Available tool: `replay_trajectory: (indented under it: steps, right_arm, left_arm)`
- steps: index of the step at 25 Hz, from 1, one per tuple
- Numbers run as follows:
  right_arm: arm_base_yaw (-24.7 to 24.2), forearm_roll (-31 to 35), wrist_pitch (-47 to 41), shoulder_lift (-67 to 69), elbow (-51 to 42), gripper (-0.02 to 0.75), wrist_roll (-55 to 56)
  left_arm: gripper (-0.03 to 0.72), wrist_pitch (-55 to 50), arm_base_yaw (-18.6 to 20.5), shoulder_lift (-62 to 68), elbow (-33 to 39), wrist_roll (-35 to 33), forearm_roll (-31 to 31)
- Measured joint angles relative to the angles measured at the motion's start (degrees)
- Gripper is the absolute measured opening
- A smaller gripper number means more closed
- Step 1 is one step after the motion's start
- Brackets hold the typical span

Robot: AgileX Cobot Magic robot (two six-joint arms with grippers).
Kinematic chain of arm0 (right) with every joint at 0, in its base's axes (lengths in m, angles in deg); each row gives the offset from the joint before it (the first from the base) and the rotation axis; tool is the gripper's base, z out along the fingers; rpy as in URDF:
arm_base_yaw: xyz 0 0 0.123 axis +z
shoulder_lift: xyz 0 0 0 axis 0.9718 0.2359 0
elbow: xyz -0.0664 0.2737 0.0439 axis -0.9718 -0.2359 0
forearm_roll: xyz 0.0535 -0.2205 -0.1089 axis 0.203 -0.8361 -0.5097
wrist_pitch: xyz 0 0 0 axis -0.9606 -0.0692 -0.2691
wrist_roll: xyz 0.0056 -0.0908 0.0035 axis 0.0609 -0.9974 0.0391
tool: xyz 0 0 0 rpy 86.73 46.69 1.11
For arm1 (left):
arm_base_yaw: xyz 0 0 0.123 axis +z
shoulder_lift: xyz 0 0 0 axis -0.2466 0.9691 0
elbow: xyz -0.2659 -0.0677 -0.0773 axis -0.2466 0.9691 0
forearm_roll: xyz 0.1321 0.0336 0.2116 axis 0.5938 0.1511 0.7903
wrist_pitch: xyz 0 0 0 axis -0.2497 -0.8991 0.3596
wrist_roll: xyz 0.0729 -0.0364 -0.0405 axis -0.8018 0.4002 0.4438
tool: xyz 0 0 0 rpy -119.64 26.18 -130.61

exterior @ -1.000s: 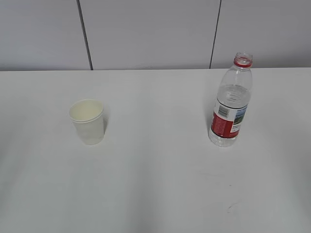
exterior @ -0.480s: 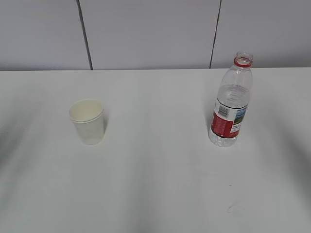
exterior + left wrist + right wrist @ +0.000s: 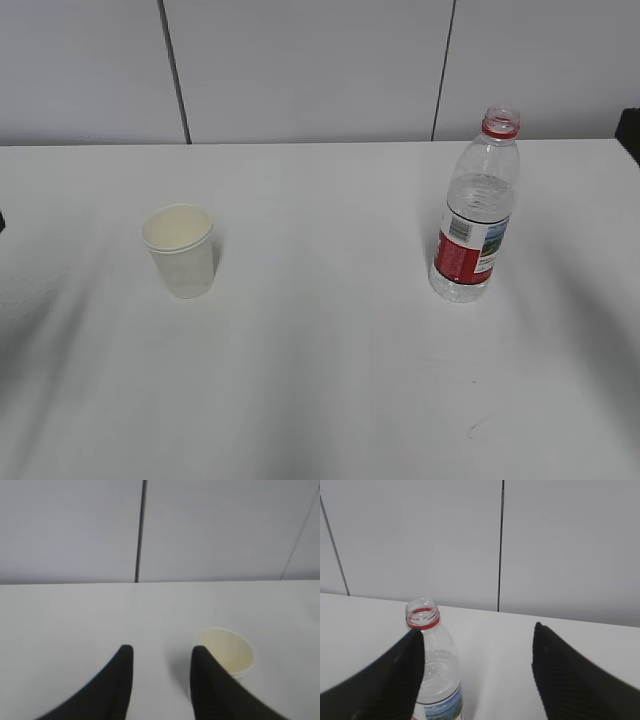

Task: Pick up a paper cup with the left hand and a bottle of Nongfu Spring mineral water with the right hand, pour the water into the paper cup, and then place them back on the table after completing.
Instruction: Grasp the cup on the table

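On the wide, plain white matte desk (image 3: 320, 380), the small cream-white paper cup (image 3: 181, 250) stands upright toward the left, open mouth up, nothing touching it. In the left wrist view the left hand's black jaws (image 3: 161, 667) stand partly open and hold nothing — the cup (image 3: 224, 654) sits just beyond and to the right of the right finger, outside the gap. Well apart to the right, the clear plastic bottle with a red neck ring and a red-and-white label (image 3: 476, 210) stands upright with no cap on its mouth; the clear colourless water (image 3: 480, 200) fills it to about the shoulder. In the right wrist view the right hand's black jaws (image 3: 477, 655) are spread wide and empty — the bottle (image 3: 432, 660) rises just beside the left finger, at the edge of the gap, not gripped. Behind the desk runs a pale grey panelled wall (image 3: 300, 70) with dark vertical seams.
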Motion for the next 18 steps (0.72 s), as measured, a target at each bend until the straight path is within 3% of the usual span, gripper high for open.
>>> replay_trajectory:
  steps: [7,18]
  right_arm:
    - [0.0,0.0,8.8,5.2,-2.5,0.5,0.0]
    - [0.0,0.0,14.9,10.4,-2.5,0.5,0.0]
  left_arm:
    - [0.248,8.1,0.0,9.8,0.6,0.4,7.6]
    - [0.248,11.4,0.0,15.4,0.6,0.0,11.7]
